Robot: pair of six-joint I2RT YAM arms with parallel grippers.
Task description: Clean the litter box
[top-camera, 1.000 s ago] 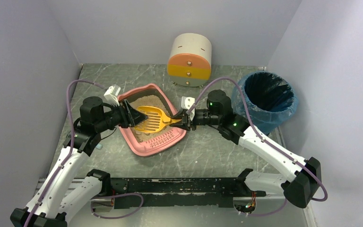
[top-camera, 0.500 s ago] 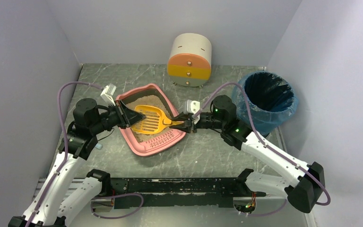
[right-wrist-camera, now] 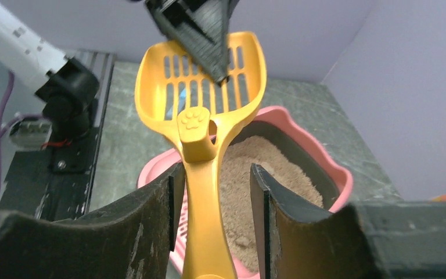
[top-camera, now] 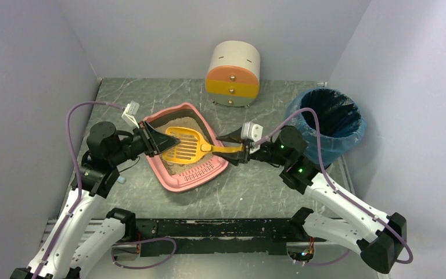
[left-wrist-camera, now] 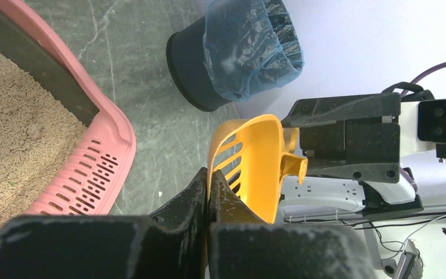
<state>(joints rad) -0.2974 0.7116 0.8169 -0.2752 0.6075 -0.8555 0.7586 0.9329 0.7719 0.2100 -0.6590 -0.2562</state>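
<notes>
Backs right gripper [top-camera: 237, 150] off, jaws parted beside scoop [top-camera: 187, 145] handle, passing it to clamped left gripper [top-camera: 176, 141] over litter box [top-camera: 200, 174].

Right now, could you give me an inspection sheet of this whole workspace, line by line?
Surface: grey marbled table.
Job's things: pink litter box holding beige litter; yellow scoop held over it.
Clutter: cream-and-orange drawer unit at the back; blue-lined bin on the right.
Pincers: left pincer shut on the scoop's front rim; right pincer open, one finger on either side of the scoop's handle.
Cables: a purple cable loops over each arm.
Surroundings: plain lilac walls on three sides.
</notes>
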